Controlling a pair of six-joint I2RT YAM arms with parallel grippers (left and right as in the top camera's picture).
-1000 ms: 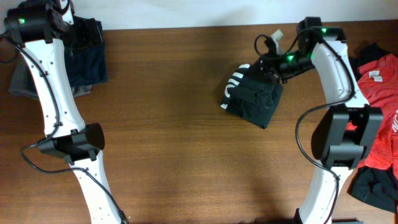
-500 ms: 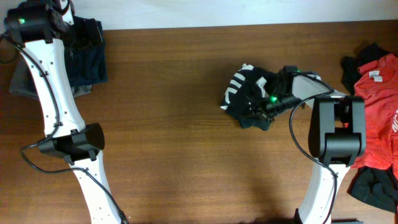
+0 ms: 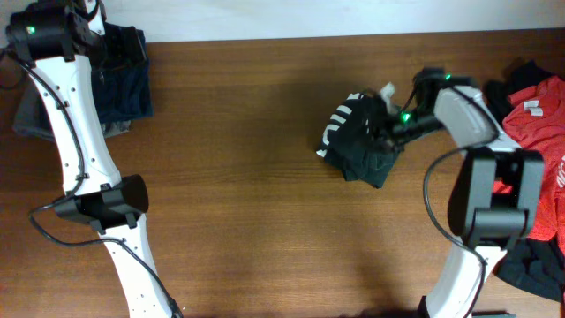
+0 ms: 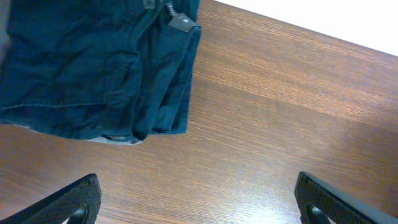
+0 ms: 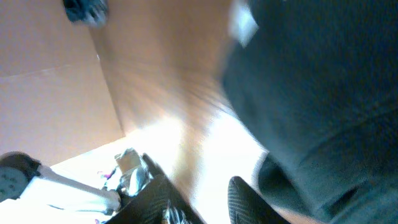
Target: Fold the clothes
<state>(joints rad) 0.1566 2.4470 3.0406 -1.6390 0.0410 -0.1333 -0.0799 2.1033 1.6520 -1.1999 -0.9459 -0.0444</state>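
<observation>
the dark garment (image 3: 360, 146) lies as a crumpled bundle on the table (image 3: 238, 203), right of the middle and well apart from the other clothes. its white stripes (image 3: 337, 125) show on the bundle's left end. the right gripper (image 3: 390, 132) is in the air above the right side of this bundle, with the arm bent round from the right. in the right wrist view everything is blurred: dark cloth (image 5: 323, 93) fills the right part of the picture and two fingers show near the bottom, with no cloth between them.

the left gripper (image 4: 199, 208) hangs at the far left corner of the table with its fingers (image 4: 74, 200) spread wide and nothing between them. just beyond them lies a folded navy garment (image 4: 93, 68), with a grey garment (image 3: 31, 119) poking out beside it. at the right edge of the table a red garment (image 3: 540, 132) is spread out, and a black garment (image 3: 530, 265) lies below it.
</observation>
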